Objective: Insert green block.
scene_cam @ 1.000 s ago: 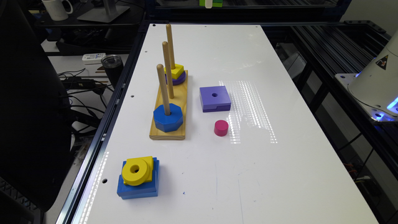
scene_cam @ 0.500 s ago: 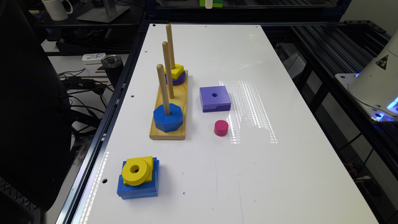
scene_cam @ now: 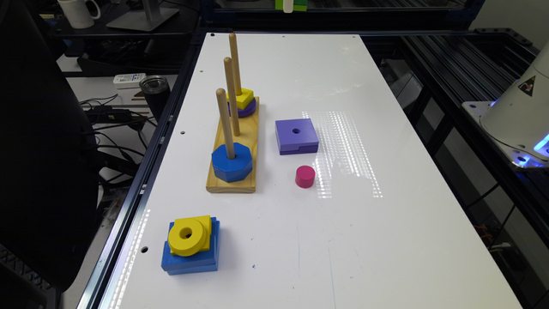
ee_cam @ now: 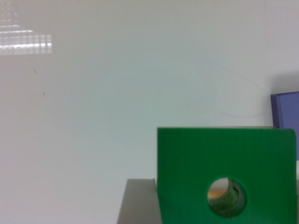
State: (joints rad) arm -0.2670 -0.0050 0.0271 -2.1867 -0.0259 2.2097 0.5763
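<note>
Green block: the green block (ee_cam: 224, 158) sits close in front of the wrist camera over the white table (scene_cam: 386, 236), flat face and centre hole towards the lens.
Gripper: clamped on the green block.
Step in hand: judged to be carrying the block to a peg on the wooden peg board (scene_cam: 231, 184).
Doing it well: keep the block level, bring its hole squarely over a peg tip, then lower straight down. A tilted block would likely bind on the dowel. The bare middle peg (scene_cam: 231, 94) looks the easiest target.
Pegs: three, in a row running from 6 to 12 o'clock in the exterior view.
Pieces on pegs: three. One blue octagon (scene_cam: 231, 163) is on the near peg; one yellow square (scene_cam: 242, 98) sits over one purple disc (scene_cam: 248, 110) on the far peg.
Loose pieces: one purple square block (scene_cam: 296, 137) at 3 o'clock of the board, one magenta cylinder (scene_cam: 305, 176) at 4 o'clock, and one blue square block (scene_cam: 191, 259) at 7 o'clock carrying one yellow square with one yellow ring (scene_cam: 186, 236) on top.
</note>
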